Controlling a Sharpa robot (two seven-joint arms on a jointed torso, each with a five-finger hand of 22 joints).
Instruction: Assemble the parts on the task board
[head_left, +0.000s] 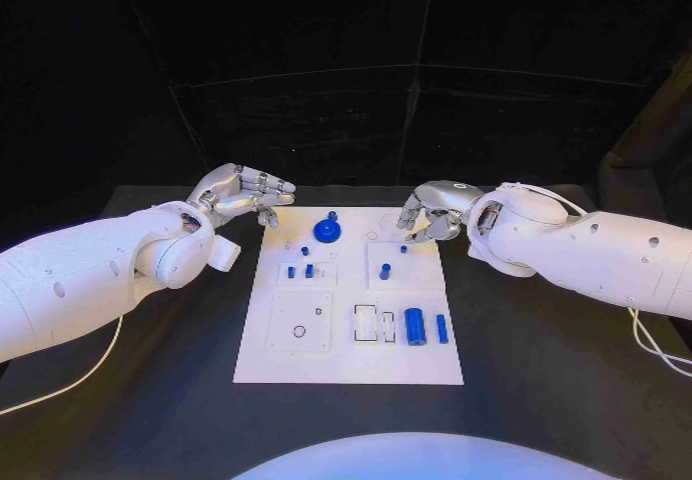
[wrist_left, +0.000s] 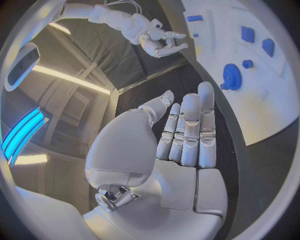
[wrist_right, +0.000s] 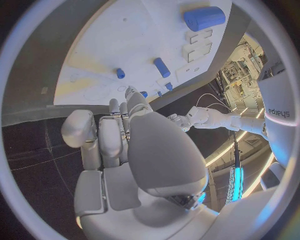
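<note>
Right now both of my hands hover at the far end of the white board (head_left: 351, 360), one at each far corner, and neither has hold of anything. My left hand (head_left: 242, 193) hangs just off the board's far left corner with its fingers straight and a little apart, the palm bare, as the left wrist view shows plainly. My right hand (head_left: 433, 212) sits over the far right corner with its fingers curled downward toward the board; I see nothing between them, though from the head view I cannot tell for sure how close the fingertips are to the surface. The parts all lie on the board: a blue gear (head_left: 327, 231) near the far edge between my hands, a small blue peg (head_left: 385, 271) just nearer than my right hand, two small blue pieces (head_left: 299, 270) nearer than the gear, and a blue cylinder (head_left: 415, 326) with a thin blue bar (head_left: 441, 329) beside it toward the near right. I judge the assembly barely begun, and my hands flank the board so either can reach a part without crossing the other.
</note>
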